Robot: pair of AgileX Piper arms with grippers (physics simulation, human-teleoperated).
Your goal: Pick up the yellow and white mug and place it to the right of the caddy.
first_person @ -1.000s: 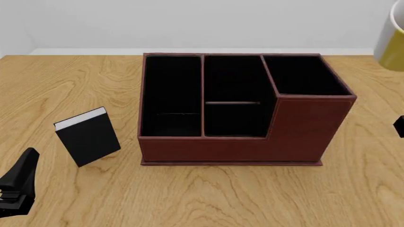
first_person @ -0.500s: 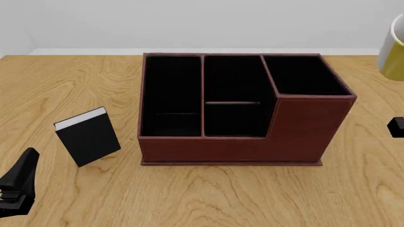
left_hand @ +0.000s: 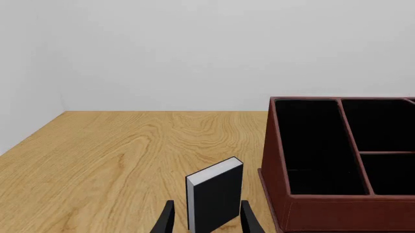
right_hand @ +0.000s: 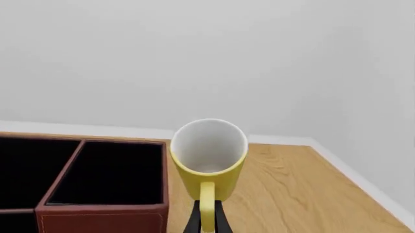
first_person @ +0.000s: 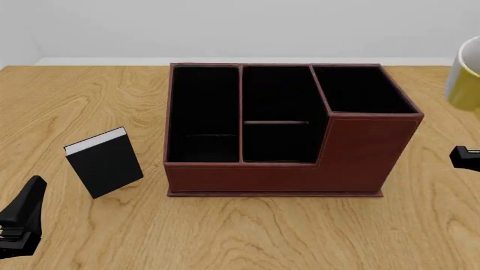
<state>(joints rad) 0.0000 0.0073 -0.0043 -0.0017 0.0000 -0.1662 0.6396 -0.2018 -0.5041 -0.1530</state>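
The yellow and white mug point(right_hand: 209, 154) hangs in the air to the right of the caddy's tall corner section, tipped so its white inside shows. My right gripper point(right_hand: 207, 219) is shut on its yellow loop handle point(right_hand: 207, 199). In the front view the mug point(first_person: 468, 81) is cut off by the right edge, with a black part of the right arm point(first_person: 465, 157) below it. The reddish-brown caddy point(first_person: 360, 154) stands mid-table, its black compartments empty. My left gripper point(first_person: 28, 197) is low at the near left, open, with nothing held.
A small black book with white page edges point(first_person: 105, 162) stands upright left of the caddy point(left_hand: 275, 160), just beyond my left fingers point(left_hand: 167, 219). The table's right edge point(right_hand: 363, 184) runs close beside the mug. A pale wall backs the table.
The mug has come down and slightly left in the front view. The black part of the right arm has slid further into view. The left arm, caddy and book have not moved.
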